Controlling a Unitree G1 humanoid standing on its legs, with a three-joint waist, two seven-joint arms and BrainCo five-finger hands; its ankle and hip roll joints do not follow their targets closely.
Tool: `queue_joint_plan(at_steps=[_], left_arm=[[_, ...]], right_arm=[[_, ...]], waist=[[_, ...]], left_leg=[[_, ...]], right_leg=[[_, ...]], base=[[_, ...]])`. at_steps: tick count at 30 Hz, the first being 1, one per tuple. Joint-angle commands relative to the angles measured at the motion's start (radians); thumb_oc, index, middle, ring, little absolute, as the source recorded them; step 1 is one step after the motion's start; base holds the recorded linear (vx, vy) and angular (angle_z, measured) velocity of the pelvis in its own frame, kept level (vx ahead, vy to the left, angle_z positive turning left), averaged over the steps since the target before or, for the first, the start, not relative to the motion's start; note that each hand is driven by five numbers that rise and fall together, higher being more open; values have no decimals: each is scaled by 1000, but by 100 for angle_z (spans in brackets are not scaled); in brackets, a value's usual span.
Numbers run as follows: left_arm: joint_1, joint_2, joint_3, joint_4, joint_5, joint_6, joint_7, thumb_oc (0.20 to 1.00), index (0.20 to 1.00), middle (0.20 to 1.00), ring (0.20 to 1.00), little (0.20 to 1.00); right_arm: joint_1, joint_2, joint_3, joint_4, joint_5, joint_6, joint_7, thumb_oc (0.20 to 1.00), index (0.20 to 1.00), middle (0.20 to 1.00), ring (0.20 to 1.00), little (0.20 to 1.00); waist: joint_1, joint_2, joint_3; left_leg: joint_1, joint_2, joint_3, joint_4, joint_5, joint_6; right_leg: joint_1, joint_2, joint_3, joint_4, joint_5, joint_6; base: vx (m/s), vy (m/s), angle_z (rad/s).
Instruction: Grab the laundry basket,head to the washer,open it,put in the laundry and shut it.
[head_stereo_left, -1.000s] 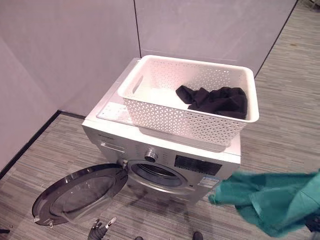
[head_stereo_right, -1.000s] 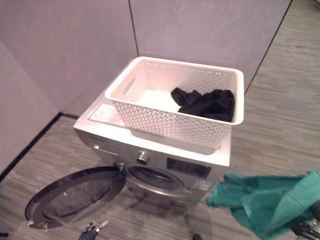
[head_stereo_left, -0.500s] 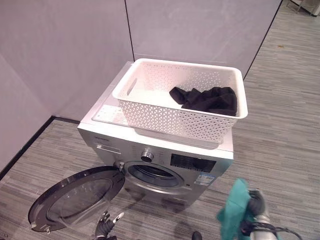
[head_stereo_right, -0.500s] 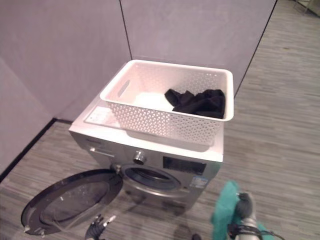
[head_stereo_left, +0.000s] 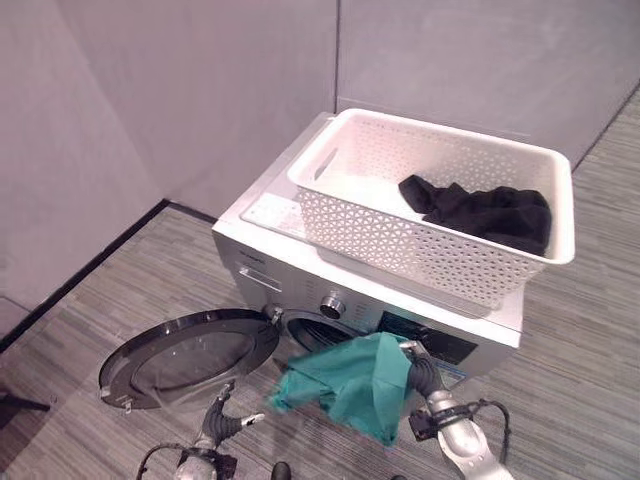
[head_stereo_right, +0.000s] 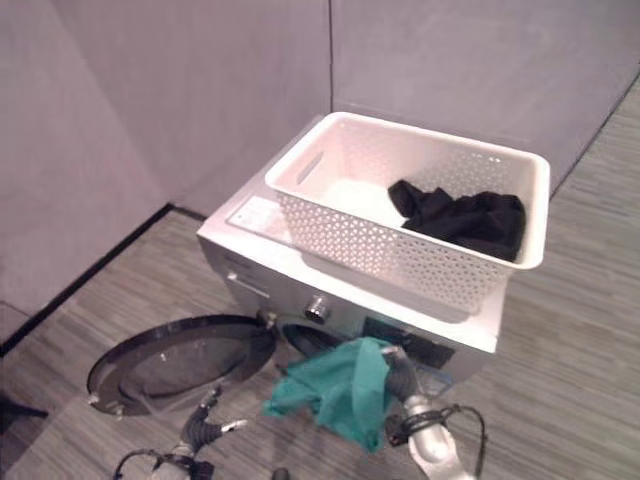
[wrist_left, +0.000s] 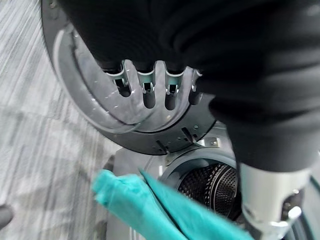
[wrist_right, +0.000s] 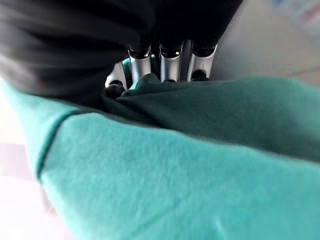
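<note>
Here, striped grey floor (head_stereo_left: 90, 330), pale walls (head_stereo_left: 200, 90)

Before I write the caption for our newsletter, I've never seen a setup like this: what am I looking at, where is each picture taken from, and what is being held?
It is a two-armed humanoid robot doing laundry. The two wide pictures come from a stereo camera on its head, looking down. They show a silver washing machine with its round door swung open toward the floor. On top of the machine stands a white laundry basket with a black garment inside.

The two close pictures come from cameras on the wrists. The right hand has its fingers curled into a green cloth, carried right in front of the washer's opening. The left hand hangs low near the open door, fingers relaxed and holding nothing. Its camera also looks into the dark drum.
</note>
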Motion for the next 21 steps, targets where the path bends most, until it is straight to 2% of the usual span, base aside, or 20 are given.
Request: queue_joint_plan(at_steps=[1, 4, 6, 11, 17, 21], left_arm=[[-161, 22, -44, 64, 84, 19, 73, 1000, 1000, 1000, 1000, 1000], [-202, 19, -95, 67, 130, 29, 83, 1000, 1000, 1000, 1000, 1000], [-287, 21, -184, 92, 246, 45, 121, 1000, 1000, 1000, 1000, 1000], [-356, 18, -249, 114, 310, 60, 140, 1000, 1000, 1000, 1000, 1000], [-372, -16, -259, 88, 174, 66, 87, 1000, 1000, 1000, 1000, 1000], [-332, -34, -225, -31, -19, 76, 41, 1000, 1000, 1000, 1000, 1000]], right_arm=[[-91, 19, 22, -48, 55, -39, -54, 200, 200, 200, 200, 200], [-144, 29, 57, -41, 89, -43, -64, 200, 200, 200, 200, 200], [-262, 46, 122, -38, 144, -64, -84, 200, 200, 200, 200, 200], [-368, 60, 162, -46, 191, -85, -101, 200, 200, 200, 200, 200], [-454, 98, 179, -45, 256, -78, -110, 200, 200, 200, 200, 200], [-445, 107, 168, -70, 289, -60, -108, 200, 200, 200, 200, 200]], waist=[[18, -58, 13], [26, -61, 14], [46, -68, 35], [61, -78, 54], [86, -82, 77], [109, -86, 90]], left_leg=[[-49, 26, -32, 4, -28, 4], [-49, 28, -36, 4, -25, 3], [-48, 33, -48, 4, -21, -1], [-53, 35, -54, 4, -17, -3], [-58, 35, -58, 4, -11, -2], [-68, 35, -77, 4, -7, -5]], right_leg=[[28, -75, -69, 38, -32, 22], [30, -75, -78, 47, -38, 20], [28, -74, -87, 72, -50, 14], [27, -74, -95, 76, -52, 13], [29, -74, -102, 74, -49, 11], [39, -69, -125, 75, -53, 9]], base=[[-5, -2, 16], [-1, -8, 9], [-16, -24, 15], [-12, -11, 4], [-4, -3, 1], [-1, -20, 11]])
